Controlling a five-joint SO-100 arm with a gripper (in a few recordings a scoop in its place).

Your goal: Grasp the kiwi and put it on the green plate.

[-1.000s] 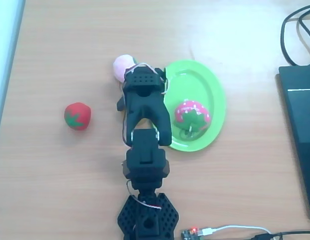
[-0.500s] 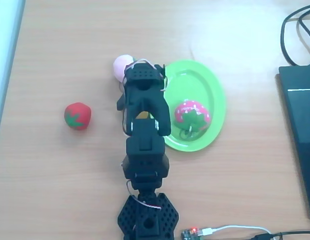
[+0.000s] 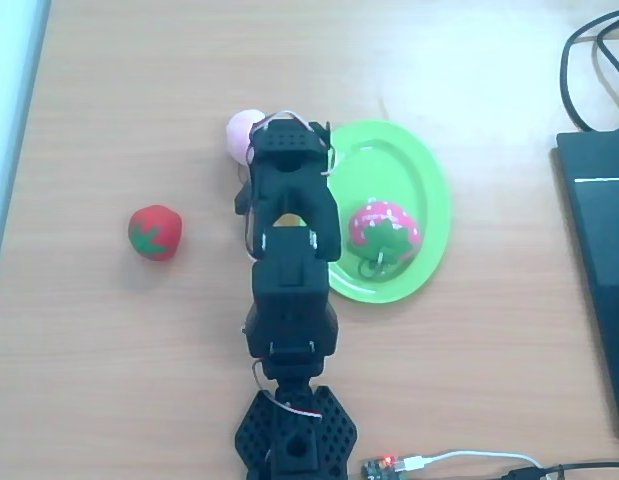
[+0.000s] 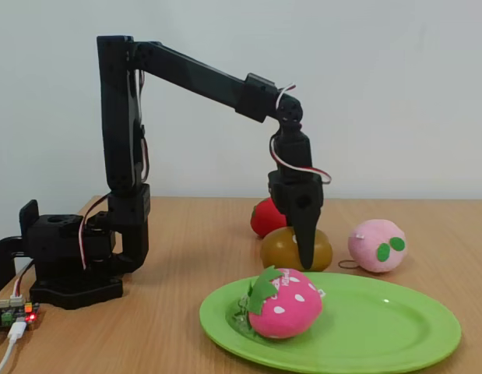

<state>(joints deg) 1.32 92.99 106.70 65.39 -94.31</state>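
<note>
Reaching down from its tall black arm, the tool point(image 4: 305, 251) stands point-down at the kiwi point(image 4: 291, 248), which sits on the worktop point(image 4: 186, 312) just beyond the far rim of the green plate point(image 4: 381, 331) in the fixed view. One dark finger crosses the front of the brown fruit; the other I cannot make out, so whether the tool is clenched on the kiwi or merely straddling it I cannot tell. From overhead, just a sliver of the kiwi point(image 3: 286, 219) peeps through the arm's frame, close to the left edge of the green plate point(image 3: 429, 190). The fruit looks to be resting on the wood, not lifted, so I would judge the grasp to be in hand at best, with the lift, the carry across the rim and the release all left to do. On the plate lies a pink strawberry toy point(image 4: 283, 304), so free room is toward its right in the fixed view. A pink-white round toy point(image 4: 378, 245) and a red tomato toy point(image 3: 154, 232) sit off the plate.
</note>
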